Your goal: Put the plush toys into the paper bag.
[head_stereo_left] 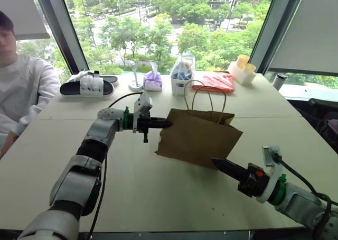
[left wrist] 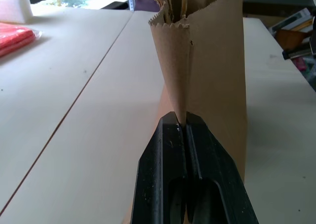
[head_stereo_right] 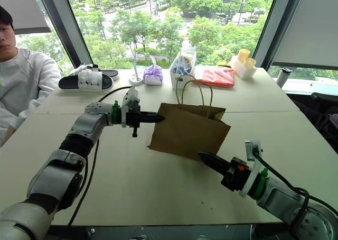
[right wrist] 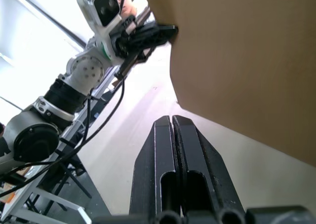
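1. While a person in a white top [head_stereo_left: 24,86] sits at the table's [head_stereo_left: 158,192] 9 o'clock edge, a pair of black-and-white sandals [head_stereo_left: 88,85] lies at approx 11 o'clock on the tabletop.
2. L gripper [head_stereo_left: 168,123] is clamped on the upper side edge of the paper bag [head_stereo_left: 198,137]; wrist view shows the bag's folded edge pinched between both black fingers [left wrist: 160,160].
3. Paper bag sits mid-table, tilted, its 9 o'clock side lifted by that grip; cord handles [head_stereo_left: 203,94] stand up at 12 o'clock of the bag. Can't tell what's inside; plush toys can't be made out.
4. Behind the bag, along the window: purple bundle [head_stereo_left: 152,80], clear bin w/ blue stuff [head_stereo_left: 182,73], red plastic packet [head_stereo_left: 214,82], white foam block w/ yellow cups [head_stereo_left: 242,70].
5. R gripper [head_stereo_left: 215,162] is at the bag's 5 o'clock, fingers pressed together on nothing, tip just beside the bag's bottom corner; contact unclear.
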